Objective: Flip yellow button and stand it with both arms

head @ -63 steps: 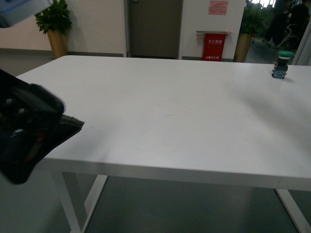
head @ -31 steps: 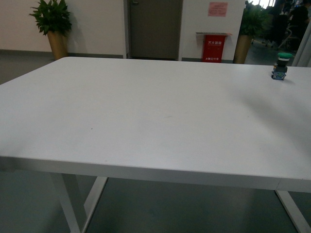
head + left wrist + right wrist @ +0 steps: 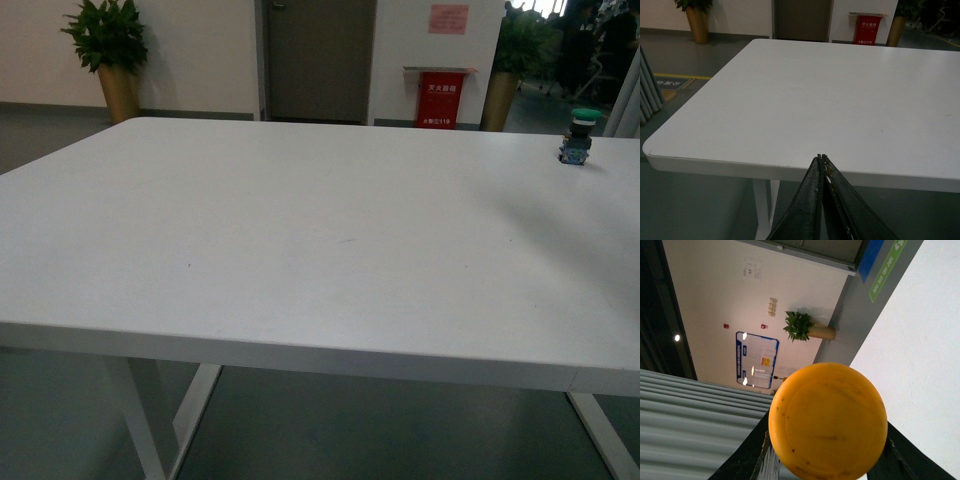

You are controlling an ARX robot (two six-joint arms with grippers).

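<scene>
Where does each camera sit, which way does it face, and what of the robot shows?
Front: on the body, facing across the white table to a green-capped switch; no arm shows.
Left wrist: before the table's edge, looking across it; the shut left claw shows.
Right wrist: tilted, facing the yellow button held between the right claw's fingers.
Shared: front and left wrist both see the table and the red box.

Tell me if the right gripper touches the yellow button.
Touching. Right wrist view: both fingers of the right gripper press against the yellow button, holding it.
</scene>
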